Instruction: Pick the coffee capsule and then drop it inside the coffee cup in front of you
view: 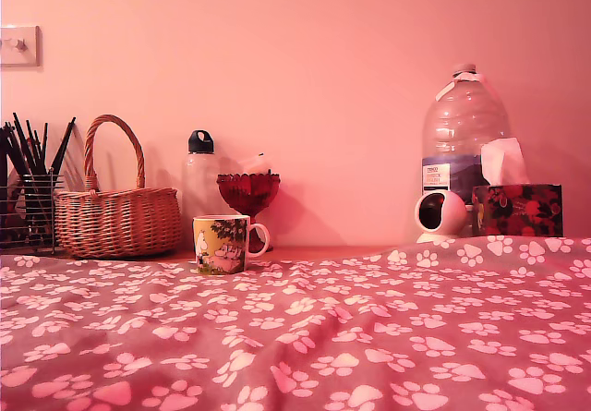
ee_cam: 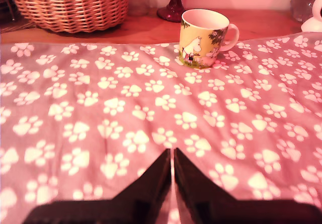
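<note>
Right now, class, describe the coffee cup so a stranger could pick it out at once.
Start at the big wicker basket on the exterior view's left, then look to its right, at the far edge of the paw-print blanket. The coffee cup stands there, just before a red goblet. Unlike the goblet, it is a white-handled mug with a yellow-green cartoon print.

You have open blanket [ee_cam: 126, 123] up to the cup [ee_cam: 204, 39]; behind it the goblet [view: 247, 192] and basket [view: 117, 217] crowd the way.
</note>
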Robot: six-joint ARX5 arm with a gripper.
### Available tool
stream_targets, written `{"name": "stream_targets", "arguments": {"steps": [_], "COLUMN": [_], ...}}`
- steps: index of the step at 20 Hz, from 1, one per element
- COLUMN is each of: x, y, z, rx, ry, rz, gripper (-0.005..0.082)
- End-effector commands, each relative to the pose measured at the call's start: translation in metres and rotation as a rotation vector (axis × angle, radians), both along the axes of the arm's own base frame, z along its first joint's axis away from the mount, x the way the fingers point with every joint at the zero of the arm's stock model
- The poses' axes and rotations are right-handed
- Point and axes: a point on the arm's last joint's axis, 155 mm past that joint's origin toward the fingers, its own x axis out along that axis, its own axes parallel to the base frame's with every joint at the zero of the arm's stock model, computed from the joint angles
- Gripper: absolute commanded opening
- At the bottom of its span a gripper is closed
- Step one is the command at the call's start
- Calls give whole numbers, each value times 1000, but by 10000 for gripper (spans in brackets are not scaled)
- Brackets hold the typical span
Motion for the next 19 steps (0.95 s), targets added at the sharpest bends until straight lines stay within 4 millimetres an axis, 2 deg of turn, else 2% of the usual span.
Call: {"name": "stream_targets", "arguments": {"steps": [1, 5, 19], "x": [-9, -23, -59], "y": [1, 1, 6], "z": [-9, -15, 3], "rx": [-39, -44, -58], "ry": [11, 21, -64], "rz": [15, 17, 39], "gripper": [-21, -21, -21]}}
